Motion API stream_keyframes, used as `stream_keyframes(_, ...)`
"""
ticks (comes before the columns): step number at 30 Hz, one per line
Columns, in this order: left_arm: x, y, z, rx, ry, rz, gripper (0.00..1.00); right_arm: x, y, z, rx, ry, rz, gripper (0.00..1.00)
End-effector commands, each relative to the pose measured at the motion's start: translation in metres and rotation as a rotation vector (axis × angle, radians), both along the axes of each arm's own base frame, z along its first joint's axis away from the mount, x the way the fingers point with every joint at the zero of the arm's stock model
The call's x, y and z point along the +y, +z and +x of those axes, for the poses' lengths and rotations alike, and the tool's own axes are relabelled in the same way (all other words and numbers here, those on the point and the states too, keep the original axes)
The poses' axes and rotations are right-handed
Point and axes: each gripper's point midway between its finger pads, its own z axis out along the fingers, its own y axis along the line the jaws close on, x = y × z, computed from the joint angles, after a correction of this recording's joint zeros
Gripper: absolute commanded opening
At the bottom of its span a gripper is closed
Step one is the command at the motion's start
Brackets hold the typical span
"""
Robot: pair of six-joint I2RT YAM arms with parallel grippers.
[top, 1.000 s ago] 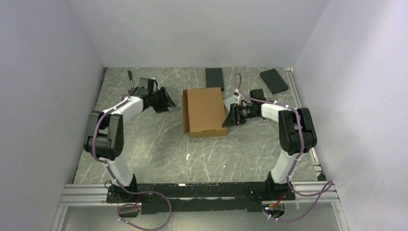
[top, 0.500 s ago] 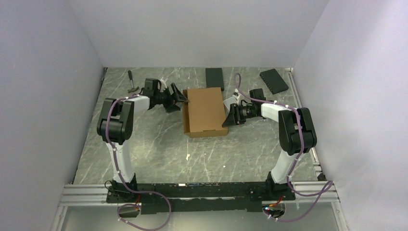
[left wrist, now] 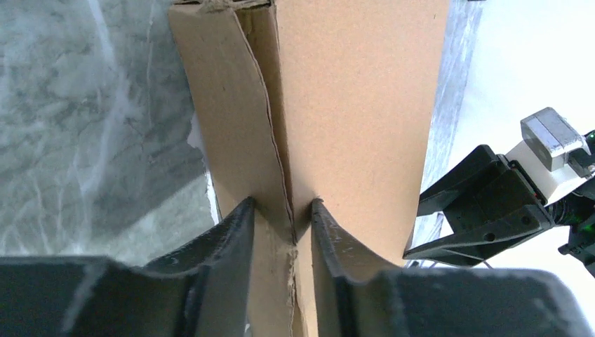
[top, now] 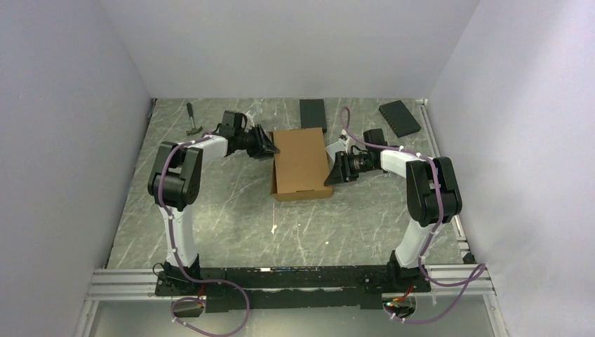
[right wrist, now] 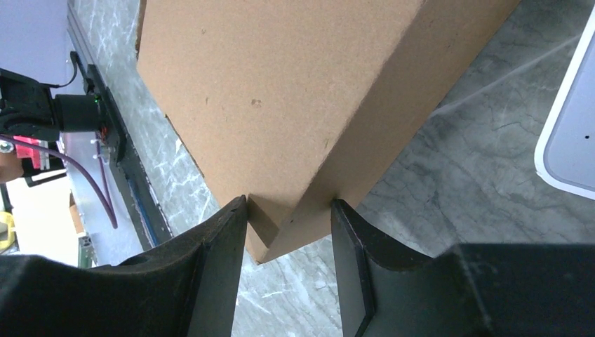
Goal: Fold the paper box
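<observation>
The paper box point(top: 302, 163) is a brown cardboard mailer lying closed near the middle of the table. My left gripper point(top: 269, 146) is at its left side, shut on the box. In the left wrist view the fingers point(left wrist: 235, 226) pinch the folded cardboard side wall point(left wrist: 281, 140) from both sides. My right gripper point(top: 332, 168) holds the box's right side. In the right wrist view its fingertips point(right wrist: 233, 223) press on a corner of the box point(right wrist: 295, 105). The right gripper also shows beyond the box in the left wrist view point(left wrist: 484, 210).
Two black slabs point(top: 313, 112) point(top: 399, 117) lie at the back of the table. A small dark tool point(top: 192, 119) lies at the back left. A white case point(right wrist: 568, 140) sits right of the box. A white scrap point(top: 273, 228) lies in front.
My left arm swung right from the table's left side to the box, opened wide on the way and closed on its left wall. The right arm stayed put.
</observation>
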Motion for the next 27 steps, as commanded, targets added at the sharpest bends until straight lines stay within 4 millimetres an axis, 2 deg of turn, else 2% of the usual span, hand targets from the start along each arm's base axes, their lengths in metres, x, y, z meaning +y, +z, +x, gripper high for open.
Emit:
stream_keyframes(1, -0.001, -0.003, -0.032, 0.027, -0.027, 0.095, 0.3, -0.011, -0.019, 0.002, -0.062, 0.03, -0.132, 0.48)
stream_keyframes(4, -0.002, -0.008, -0.051, 0.04, -0.027, 0.125, 0.28, -0.006, -0.016, -0.005, -0.072, 0.079, -0.125, 0.48)
stream_keyframes(8, -0.002, -0.001, -0.073, 0.024, -0.007, 0.112, 0.28, -0.003, -0.009, -0.01, -0.103, 0.126, -0.127, 0.49)
stream_keyframes(12, 0.008, 0.003, -0.093, 0.006, 0.031, 0.114, 0.29, -0.006, -0.003, -0.009, -0.14, 0.13, -0.148, 0.56)
stream_keyframes(17, 0.024, 0.027, -0.114, -0.06, 0.085, 0.119, 0.35, -0.011, 0.009, -0.006, -0.204, 0.127, -0.172, 0.64)
stream_keyframes(21, 0.042, 0.06, -0.117, -0.198, 0.156, 0.147, 0.52, -0.013, 0.025, -0.002, -0.255, 0.118, -0.161, 0.75)
stream_keyframes(24, 0.056, 0.079, -0.113, -0.29, 0.186, 0.167, 0.76, -0.015, 0.036, 0.005, -0.287, 0.098, -0.15, 0.81)
stream_keyframes(26, 0.063, 0.093, -0.101, -0.348, 0.209, 0.143, 0.97, -0.016, 0.043, 0.013, -0.304, 0.07, -0.149, 0.84)
stream_keyframes(27, 0.066, 0.098, -0.095, -0.356, 0.215, 0.123, 0.99, -0.016, 0.046, 0.018, -0.312, 0.056, -0.145, 0.85)
